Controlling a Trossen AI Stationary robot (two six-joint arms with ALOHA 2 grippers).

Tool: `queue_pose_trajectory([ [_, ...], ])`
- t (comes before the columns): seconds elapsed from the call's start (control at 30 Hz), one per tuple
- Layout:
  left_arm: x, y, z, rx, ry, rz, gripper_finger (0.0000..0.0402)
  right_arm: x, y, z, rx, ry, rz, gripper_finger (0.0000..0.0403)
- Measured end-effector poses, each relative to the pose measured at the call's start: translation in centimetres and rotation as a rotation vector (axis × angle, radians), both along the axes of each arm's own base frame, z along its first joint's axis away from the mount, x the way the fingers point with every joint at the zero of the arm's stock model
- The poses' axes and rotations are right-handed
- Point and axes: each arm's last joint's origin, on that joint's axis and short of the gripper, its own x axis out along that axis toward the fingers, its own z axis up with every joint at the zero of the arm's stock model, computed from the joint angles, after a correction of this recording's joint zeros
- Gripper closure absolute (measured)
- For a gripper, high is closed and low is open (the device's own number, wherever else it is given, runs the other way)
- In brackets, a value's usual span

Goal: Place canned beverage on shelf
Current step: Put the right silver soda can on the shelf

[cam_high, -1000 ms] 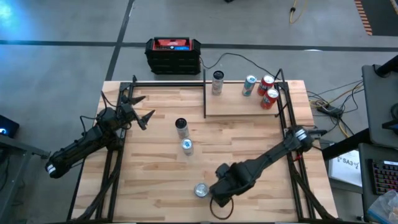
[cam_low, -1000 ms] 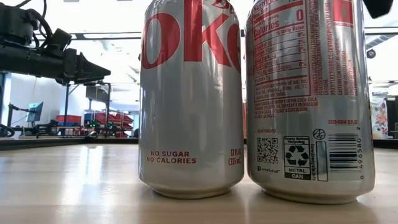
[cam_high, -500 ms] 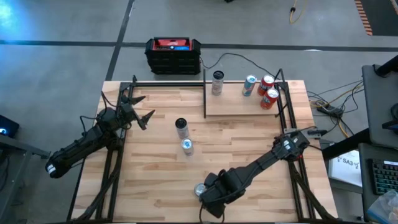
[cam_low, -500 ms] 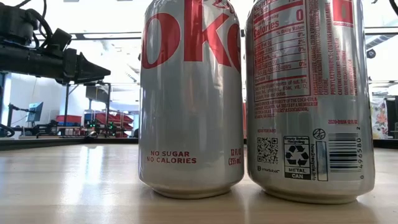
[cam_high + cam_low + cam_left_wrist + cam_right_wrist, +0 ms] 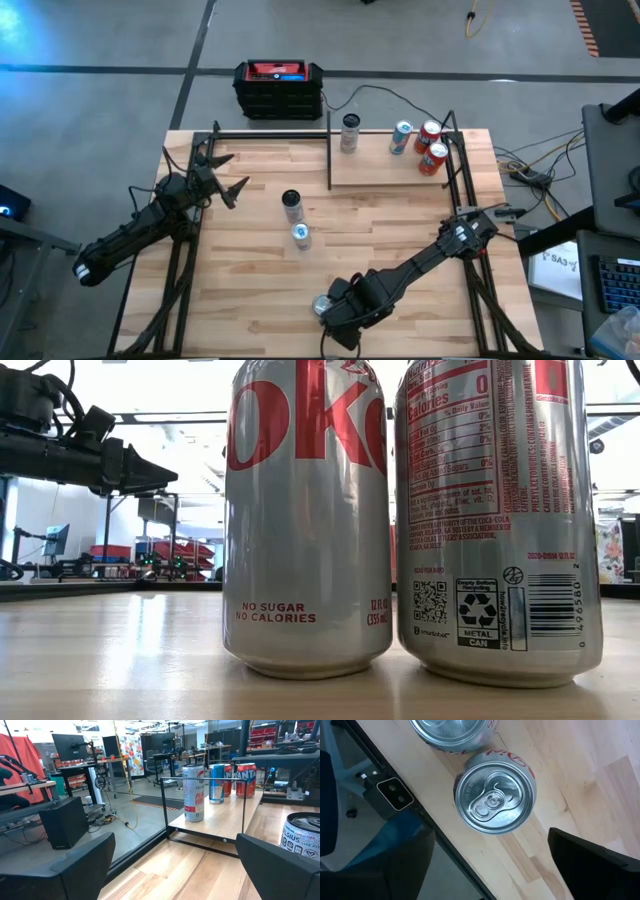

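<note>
Jaws wide above silver can (image 5: pixel 495 798); none gripped yet. Four cans already on shelf (image 5: pixel 380 170).

Grey concrete floor (image 5: pixel 100 40); black-red case (image 5: pixel 279 88) behind table; desks, monitor (image 5: pixel 70 746) — possibly workshop.

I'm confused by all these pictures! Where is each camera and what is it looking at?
High view: above, looking straight down at the table and both arms.
Low view: at tabletop height, facing two Diet Coke cans; an arm crosses behind.
Left wrist view: between left gripper fingers, facing the shelf.
Right wrist view: right gripper above a Diet Coke can, also in the low view.
</note>
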Motion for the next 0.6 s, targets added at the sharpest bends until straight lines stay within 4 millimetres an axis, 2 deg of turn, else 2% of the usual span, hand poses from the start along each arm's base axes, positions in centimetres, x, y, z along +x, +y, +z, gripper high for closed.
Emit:
queue_pose_trajectory([
  [0.1,0.00,0.00,-0.01,0.000,0.001,0.000,0.0003,0.00,0.00,0.00,0.000,0.000,0.000,0.0007],
  [0.6,0.00,0.00,0.00,0.000,0.000,0.000,0.0003,0.16,0.01,-0.13,-0.028,-0.028,0.037,0.0003],
])
